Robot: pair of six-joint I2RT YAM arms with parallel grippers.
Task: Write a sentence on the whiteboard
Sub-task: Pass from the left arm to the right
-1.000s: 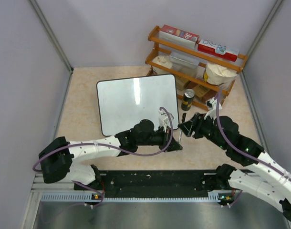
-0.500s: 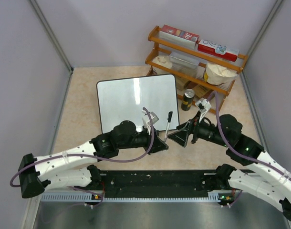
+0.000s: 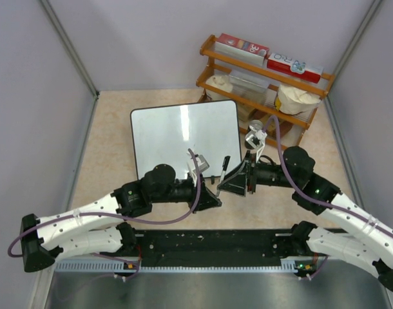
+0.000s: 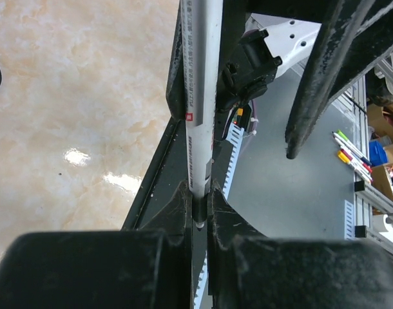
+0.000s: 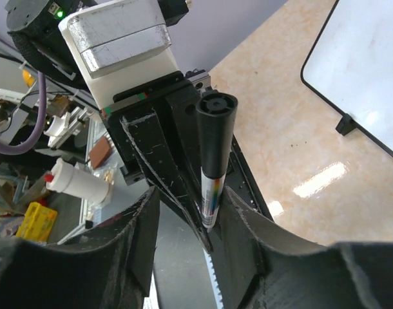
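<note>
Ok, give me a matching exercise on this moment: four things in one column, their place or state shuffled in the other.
1 whiteboard
2 marker
3 wooden shelf
4 right hand

A clamped in the shut left hand
B at the back right
C flat on the table, blank
D fingers either side of the marker's white barrel

Pairs: 1-C, 2-A, 3-B, 4-D

The marker (image 3: 223, 166) has been carried leftward, the right fingers (image 5: 264, 248) following, widening and then narrowing about it.
</note>
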